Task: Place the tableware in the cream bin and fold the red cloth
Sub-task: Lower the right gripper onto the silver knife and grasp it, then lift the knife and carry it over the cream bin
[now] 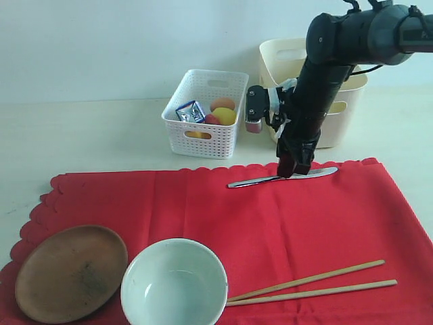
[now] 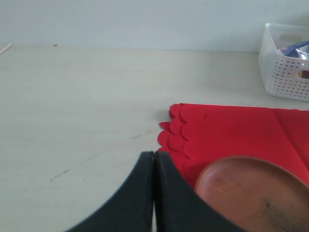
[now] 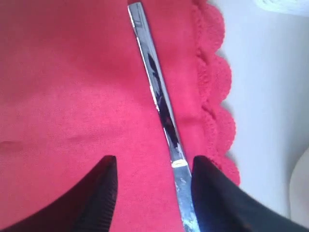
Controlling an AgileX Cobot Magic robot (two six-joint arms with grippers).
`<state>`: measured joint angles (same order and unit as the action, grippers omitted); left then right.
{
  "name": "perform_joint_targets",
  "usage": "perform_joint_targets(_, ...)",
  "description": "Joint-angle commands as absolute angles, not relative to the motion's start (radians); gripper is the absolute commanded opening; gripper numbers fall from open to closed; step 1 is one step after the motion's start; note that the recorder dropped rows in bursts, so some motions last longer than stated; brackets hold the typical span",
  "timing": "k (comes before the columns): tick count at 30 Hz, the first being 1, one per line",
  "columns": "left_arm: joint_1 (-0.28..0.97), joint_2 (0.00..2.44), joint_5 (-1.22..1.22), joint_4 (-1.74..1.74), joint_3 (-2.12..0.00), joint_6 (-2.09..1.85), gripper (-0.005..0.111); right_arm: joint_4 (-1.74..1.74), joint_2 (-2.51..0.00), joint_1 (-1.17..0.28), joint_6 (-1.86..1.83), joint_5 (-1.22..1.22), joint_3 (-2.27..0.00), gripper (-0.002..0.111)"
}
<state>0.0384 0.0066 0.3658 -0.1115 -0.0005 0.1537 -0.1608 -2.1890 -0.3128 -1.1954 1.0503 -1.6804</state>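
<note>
The red cloth (image 1: 270, 223) lies spread flat, scalloped edges all round. On it rest a metal knife (image 1: 257, 181) near the far edge, a brown wooden plate (image 1: 71, 271), a pale bowl (image 1: 174, 282) and two chopsticks (image 1: 318, 284). My right gripper (image 1: 292, 170) (image 3: 153, 162) stands over the knife (image 3: 161, 104), open, jaws straddling it with one finger close against the blade. The cream bin (image 1: 338, 101) sits behind that arm. My left gripper (image 2: 154, 153) is shut and empty, near the plate (image 2: 251, 193) and the cloth's corner (image 2: 217, 130).
A white perforated basket (image 1: 206, 112) (image 2: 285, 63) with foods and a blue snack packet stands behind the cloth, left of the cream bin. Bare pale table (image 2: 72, 106) stretches to the left of the cloth.
</note>
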Motion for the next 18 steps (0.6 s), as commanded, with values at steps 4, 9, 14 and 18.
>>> perform_joint_targets(4, 0.034, 0.0, 0.356, -0.112, 0.0, 0.156, 0.0, -0.158, -2.261, -0.315, -1.251, 1.091, -1.747, 0.046)
perform_joint_targets(9, 0.034, 0.0, 0.356, -0.112, 0.0, 0.156, 0.0, -0.158, -2.29, -0.315, -1.289, 1.076, -1.752, 0.046)
perform_joint_targets(14, 0.034, 0.0, 0.356, -0.112, 0.0, 0.156, 0.0, -0.158, -2.303, -0.315, -1.289, 1.022, -1.752, 0.046)
perform_joint_targets(18, 0.034, 0.0, 0.356, -0.112, 0.0, 0.156, 0.0, -0.158, -2.316, -0.315, -1.3, 1.017, -1.752, 0.046)
